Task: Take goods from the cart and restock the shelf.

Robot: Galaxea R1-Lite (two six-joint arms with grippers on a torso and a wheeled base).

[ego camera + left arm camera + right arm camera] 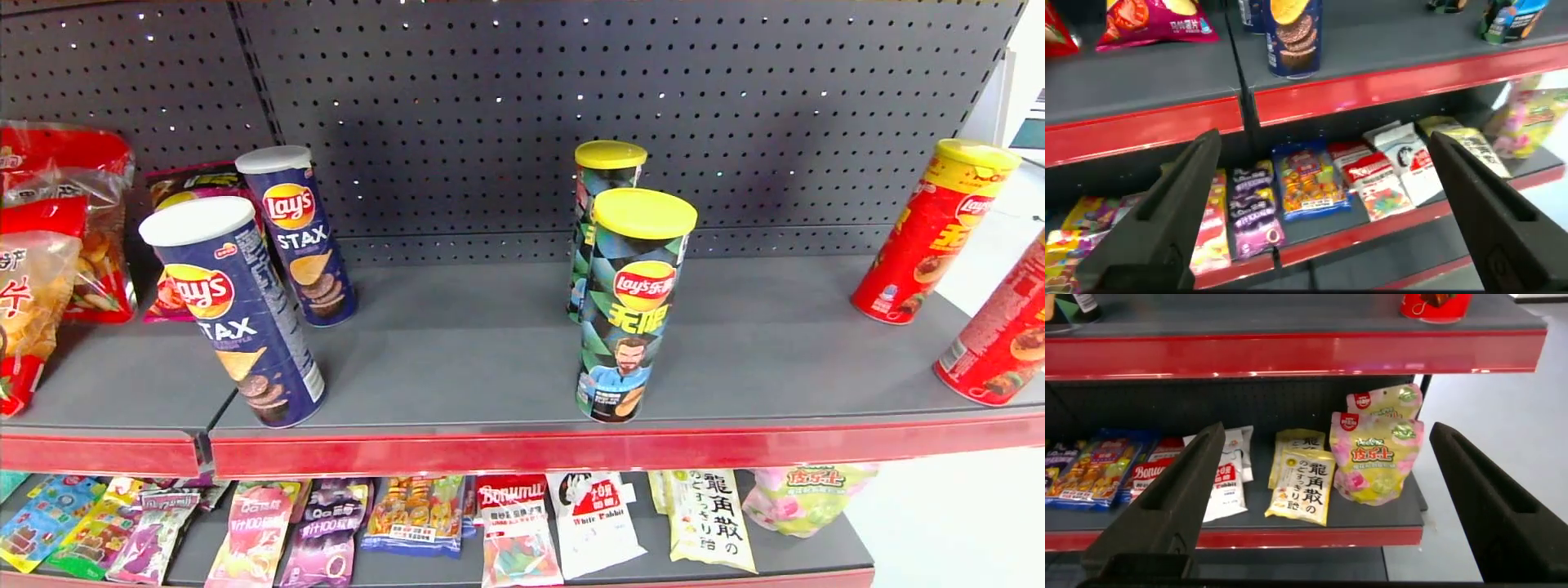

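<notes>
The grey shelf (490, 343) with a red front lip carries two blue white-lidded chip cans (237, 318), two green-and-black yellow-lidded cans (633, 310) and two red cans (931, 237) at the right. My left gripper (1323, 237) is open with nothing between its fingers, in front of the lower shelf, below the front blue can (1293, 37). My right gripper (1327, 531) is also open and holds nothing. It faces the lower shelf's right end, under a red can (1436, 305).
Snack bags (49, 245) crowd the upper shelf's left end. Free room lies between the blue and green cans. The lower shelf holds a row of candy bags (1306, 184), a yellow packet (1300, 486) and pink-green pouches (1376, 457). Open floor lies right of the shelf.
</notes>
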